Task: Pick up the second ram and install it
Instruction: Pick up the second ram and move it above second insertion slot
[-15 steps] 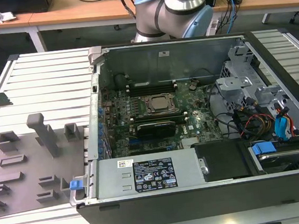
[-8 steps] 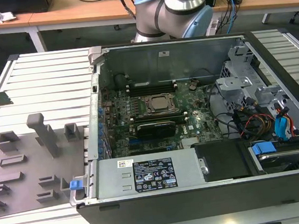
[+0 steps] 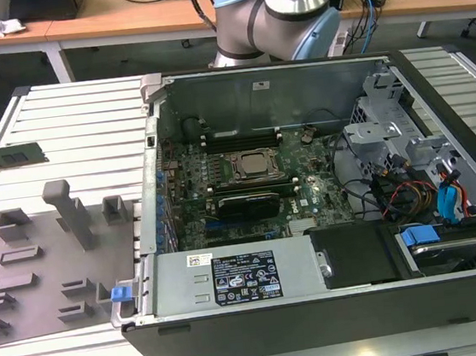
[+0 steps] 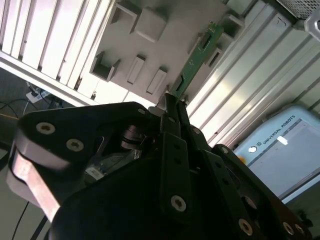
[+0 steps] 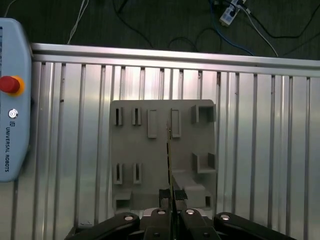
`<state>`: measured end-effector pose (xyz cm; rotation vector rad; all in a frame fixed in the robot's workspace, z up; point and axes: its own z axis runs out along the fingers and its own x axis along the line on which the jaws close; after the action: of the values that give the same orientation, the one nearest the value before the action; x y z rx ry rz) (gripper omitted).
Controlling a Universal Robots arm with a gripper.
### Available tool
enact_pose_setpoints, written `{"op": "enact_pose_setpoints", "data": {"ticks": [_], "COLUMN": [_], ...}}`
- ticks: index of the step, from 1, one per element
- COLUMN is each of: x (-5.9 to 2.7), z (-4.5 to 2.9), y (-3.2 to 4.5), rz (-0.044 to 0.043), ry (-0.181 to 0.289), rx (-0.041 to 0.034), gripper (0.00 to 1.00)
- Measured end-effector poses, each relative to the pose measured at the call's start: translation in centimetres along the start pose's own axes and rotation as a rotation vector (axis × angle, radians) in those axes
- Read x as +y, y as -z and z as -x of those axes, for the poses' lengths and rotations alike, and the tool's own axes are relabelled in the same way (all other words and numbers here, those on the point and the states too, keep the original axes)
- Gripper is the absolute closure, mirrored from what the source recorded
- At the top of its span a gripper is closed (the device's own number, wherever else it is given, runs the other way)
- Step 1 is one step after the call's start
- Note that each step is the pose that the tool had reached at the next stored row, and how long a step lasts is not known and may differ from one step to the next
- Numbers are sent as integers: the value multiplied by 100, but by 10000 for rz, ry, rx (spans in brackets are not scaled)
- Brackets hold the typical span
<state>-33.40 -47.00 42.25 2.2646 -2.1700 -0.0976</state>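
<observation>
We are seeing the second ram (image 3: pixel 14 157) hanging at the exterior view's left, the tool (image 5: pixel 172 193) pinching it near its middle, above the gray holder tray (image 3: pixel 34 274), with the open computer case (image 3: pixel 239 337) sitting farther right.

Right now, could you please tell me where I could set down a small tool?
Bare slats border the grey fixture tray's far side, on the exterior view's left of the computer case. Crowded: the case's cable-filled drive corner, and the tray, above which the gripper holds the second ram.
</observation>
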Motion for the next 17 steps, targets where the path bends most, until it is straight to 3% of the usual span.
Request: {"op": "enact_pose_setpoints", "data": {"ticks": [3,9,11,17], "x": [-183,-405,-519,-711], "z": [-8,-17,-22,-29], "y": [9,19,23,31], "rz": [3,6,7,10], "ry": [0,-1,0,-1], "rx": [0,0,-1,-1], "gripper": [87,87,87,87]}}
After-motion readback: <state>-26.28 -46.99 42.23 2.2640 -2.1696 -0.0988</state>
